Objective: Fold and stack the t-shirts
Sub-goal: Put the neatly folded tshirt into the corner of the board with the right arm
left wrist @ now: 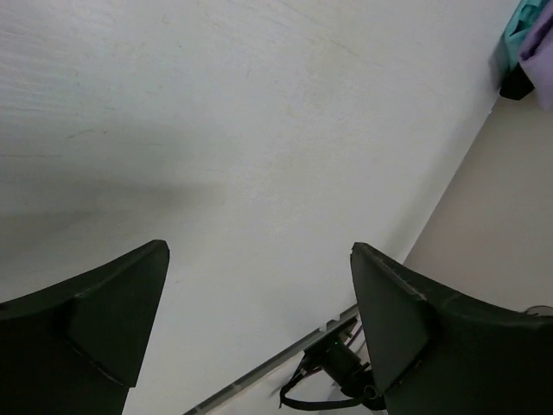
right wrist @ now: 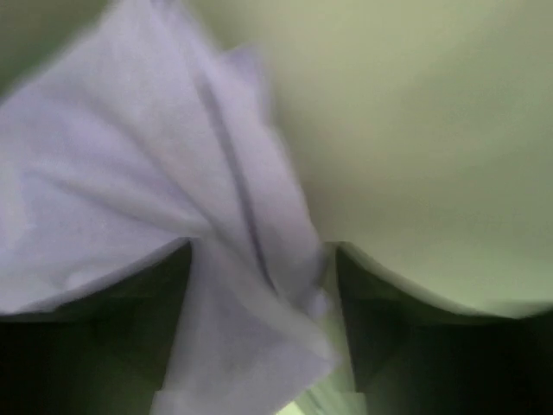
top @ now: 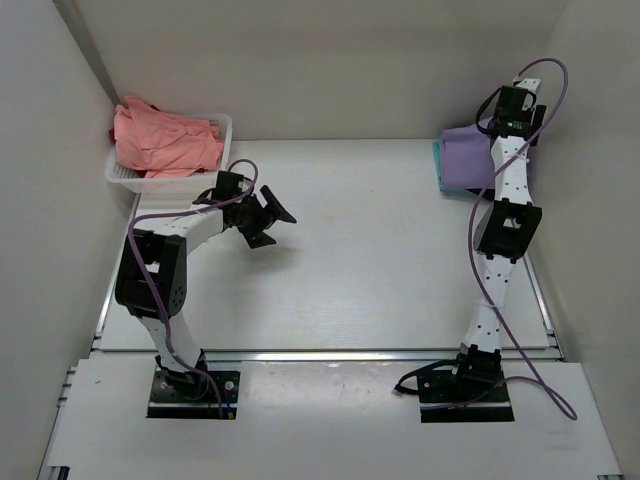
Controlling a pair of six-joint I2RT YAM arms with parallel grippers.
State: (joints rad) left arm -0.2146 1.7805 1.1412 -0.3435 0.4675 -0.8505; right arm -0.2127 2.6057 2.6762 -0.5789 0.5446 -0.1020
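**A:** From above, where are the shirts?

**B:** The lavender shirt (top: 465,158) lies at the far right of the table (top: 370,250). It sits on a teal shirt (top: 438,160), whose edge shows at its left. The pink shirts (top: 165,140) are heaped in the basket (top: 160,182) at the far left.

**A:** And the arms?

**B:** The right gripper (top: 518,100) is over the far right edge of the lavender shirt, with its fingers hidden from this view. The left gripper (top: 275,225) hangs just right of the basket over bare table, fingers spread wide.

**A:** What does the left wrist show?

**B:** The left gripper (left wrist: 259,251) has its fingers (left wrist: 104,320) wide apart with nothing between them, only table (left wrist: 259,112) below. In the far right corner a bit of the teal shirt (left wrist: 518,22) and the lavender shirt (left wrist: 543,43) can be seen.

**A:** And the right wrist?

**B:** That view is blurred. The right gripper (right wrist: 261,249) has its fingers (right wrist: 147,320) apart. The lavender shirt (right wrist: 130,190) runs in folds from the left down into the gap between them. I cannot tell whether they pinch the cloth or merely stand either side of it.
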